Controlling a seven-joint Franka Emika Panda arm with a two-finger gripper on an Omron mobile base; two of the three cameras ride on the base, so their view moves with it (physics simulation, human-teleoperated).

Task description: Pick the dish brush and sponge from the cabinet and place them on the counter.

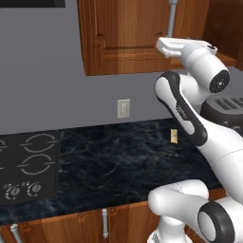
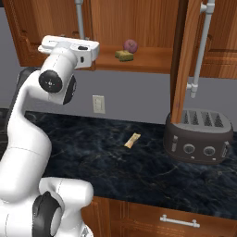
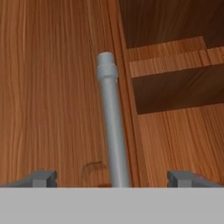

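Observation:
The cabinet [image 2: 139, 18] hangs above the counter [image 2: 92, 157], its right door [image 2: 183, 60] swung open. On its shelf the yellow-tan sponge [image 2: 124, 55] lies beside a purple-red ball [image 2: 130, 45]. A slim tan and pale thing that looks like a wrapped bar [image 2: 132, 140] lies on the counter near the wall, also seen from the left [image 1: 174, 136]. My gripper [image 3: 114, 178] is open up at the cabinet, its fingertips [image 3: 41, 177] wide apart on either side of the silver bar handle [image 3: 111, 122] of the closed left door. Nothing is held.
A dark toaster [image 2: 199, 136] stands on the counter's right, under the open door. The black stovetop [image 1: 28, 166] lies to the left. A tan outlet plate [image 2: 98, 104] is on the wall. Lower drawers with silver handles [image 2: 179, 221] run below the counter edge.

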